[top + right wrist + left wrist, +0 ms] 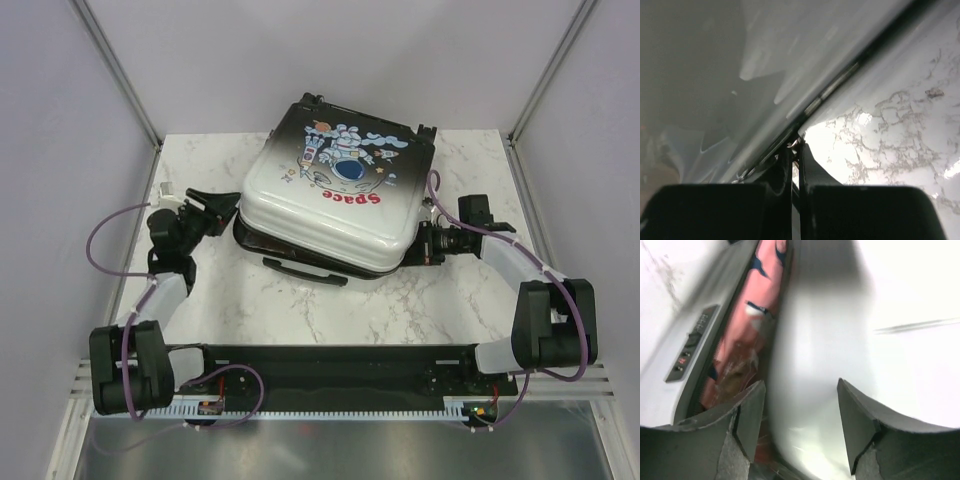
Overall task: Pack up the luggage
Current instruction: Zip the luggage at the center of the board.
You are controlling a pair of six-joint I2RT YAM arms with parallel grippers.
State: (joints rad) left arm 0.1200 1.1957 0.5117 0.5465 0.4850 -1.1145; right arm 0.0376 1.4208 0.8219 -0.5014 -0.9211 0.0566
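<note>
The luggage (330,200) lies flat mid-table, its astronaut lid lowered with a narrow gap along the front and left edges. My left gripper (225,205) is open at the left edge, and its fingers straddle the white lid rim (805,365). One finger (747,415) sits in the gap over a pink patterned item (747,335) packed inside. My right gripper (425,245) is at the case's right side. In the right wrist view it (796,145) is shut on a small metal zipper pull (797,142) on the seam of the luggage (740,75).
The marble table (400,310) is ringed by white walls on three sides. The case's black carry handle (305,270) juts toward the near edge. A combination lock (692,347) sits on the lower shell by the left fingers. Purple cables loop off both arms.
</note>
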